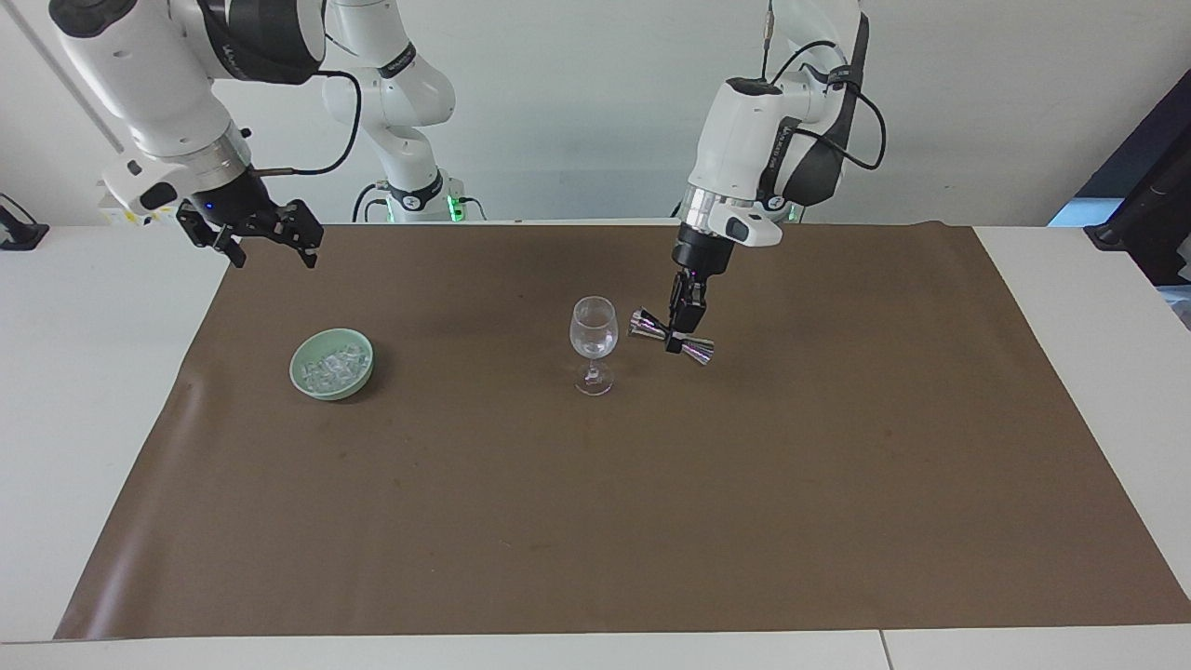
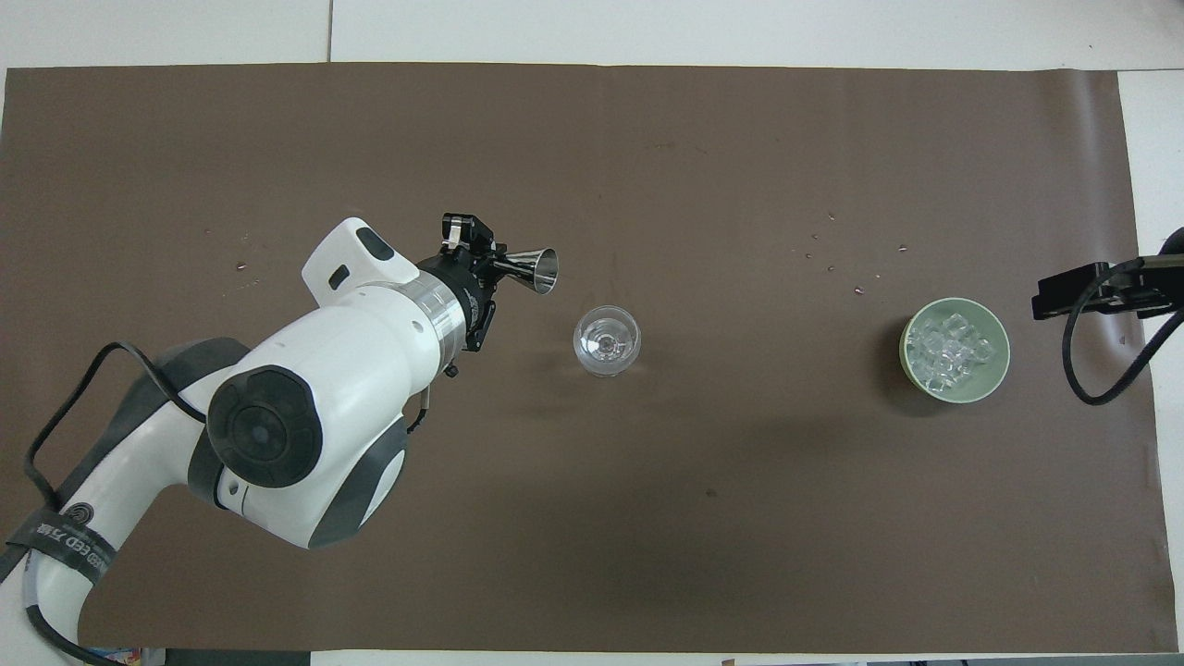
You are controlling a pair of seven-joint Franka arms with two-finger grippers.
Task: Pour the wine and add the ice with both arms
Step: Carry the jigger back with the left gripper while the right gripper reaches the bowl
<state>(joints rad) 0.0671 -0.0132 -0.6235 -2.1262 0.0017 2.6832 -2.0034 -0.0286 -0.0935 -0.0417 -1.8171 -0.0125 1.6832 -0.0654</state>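
A clear wine glass (image 1: 594,330) (image 2: 606,340) stands upright mid-mat; I cannot tell whether it holds wine. My left gripper (image 1: 684,321) (image 2: 479,257) is shut on the waist of a silver double-cone jigger (image 1: 672,336) (image 2: 532,268). The jigger lies nearly level in the air, beside the glass toward the left arm's end and apart from it. The ice (image 1: 333,365) (image 2: 953,350) is heaped in a pale green bowl (image 1: 296,368) (image 2: 1001,370) toward the right arm's end. My right gripper (image 1: 270,253) (image 2: 1073,291) hangs open and empty above the mat's edge by the bowl.
A brown mat (image 1: 651,512) (image 2: 703,139) covers most of the white table (image 1: 84,419). A few small specks (image 2: 832,250) lie on the mat between glass and bowl, a little farther from the robots.
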